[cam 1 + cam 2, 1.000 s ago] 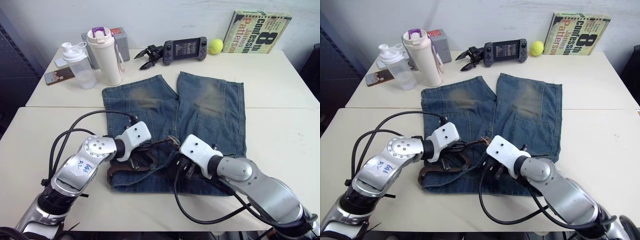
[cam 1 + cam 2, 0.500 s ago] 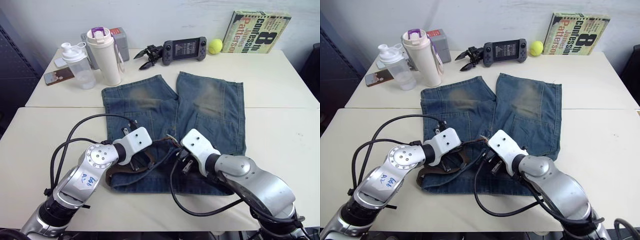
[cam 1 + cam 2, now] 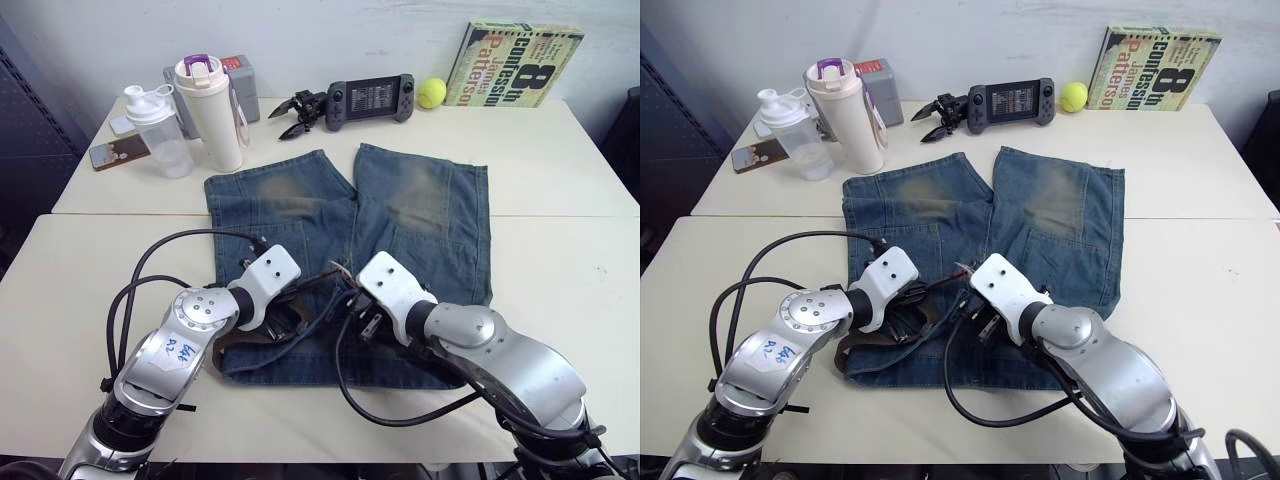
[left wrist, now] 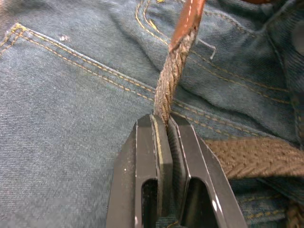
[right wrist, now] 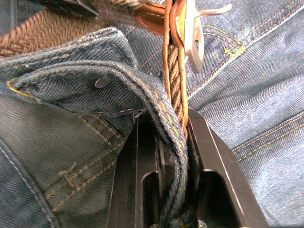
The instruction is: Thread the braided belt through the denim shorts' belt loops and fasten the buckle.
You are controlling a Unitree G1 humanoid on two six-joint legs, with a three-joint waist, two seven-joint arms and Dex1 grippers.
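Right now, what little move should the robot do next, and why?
Probably bring the two hands together. The left hand pinches the belt near its tan tip; the right hand grips belt and denim just below the buckle. The tip has not yet entered the buckle.

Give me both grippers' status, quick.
Left gripper: shut on the braided belt.
Right gripper: shut on the belt and a denim shorts fold.

The left gripper with two black fingers is clamped on the dark-brown woven braided belt — its strap rises to a tan leather tip; beneath lie the faded blue denim shorts with yellow stitched seams.
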